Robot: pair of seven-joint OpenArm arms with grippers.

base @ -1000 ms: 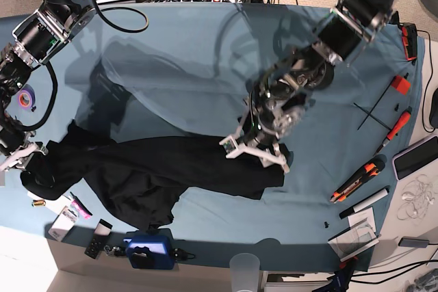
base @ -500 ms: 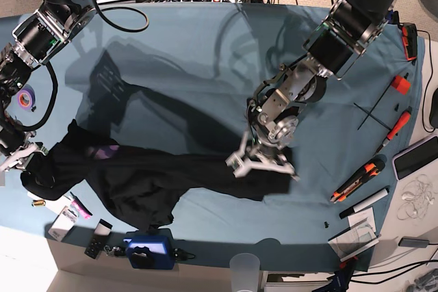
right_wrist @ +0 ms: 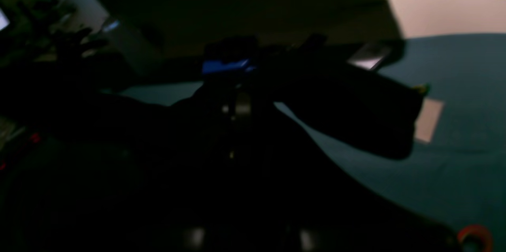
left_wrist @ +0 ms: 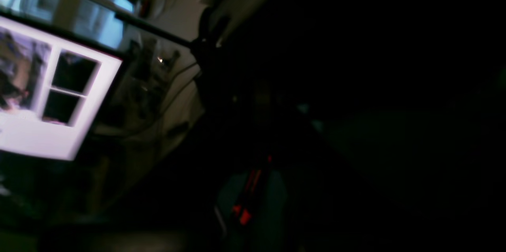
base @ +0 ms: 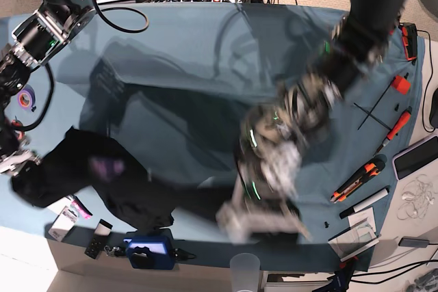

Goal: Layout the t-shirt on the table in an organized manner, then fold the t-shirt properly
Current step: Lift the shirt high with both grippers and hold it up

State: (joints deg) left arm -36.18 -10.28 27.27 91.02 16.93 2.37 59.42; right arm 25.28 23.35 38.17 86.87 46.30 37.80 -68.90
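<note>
A roll of purple tape [base: 25,98] lies at the far left. A blue device [base: 148,251] and a clear cup [base: 245,269] sit at the near edge. Orange-handled tools [base: 358,179] and a white marker [base: 363,203] lie on the right. A lit monitor [left_wrist: 47,94] shows in the left wrist view.

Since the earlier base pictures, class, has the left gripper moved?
Yes. The left gripper, motion-blurred, has swung down the picture toward the table's near edge, closer to the plastic cup, over the t-shirt.
</note>
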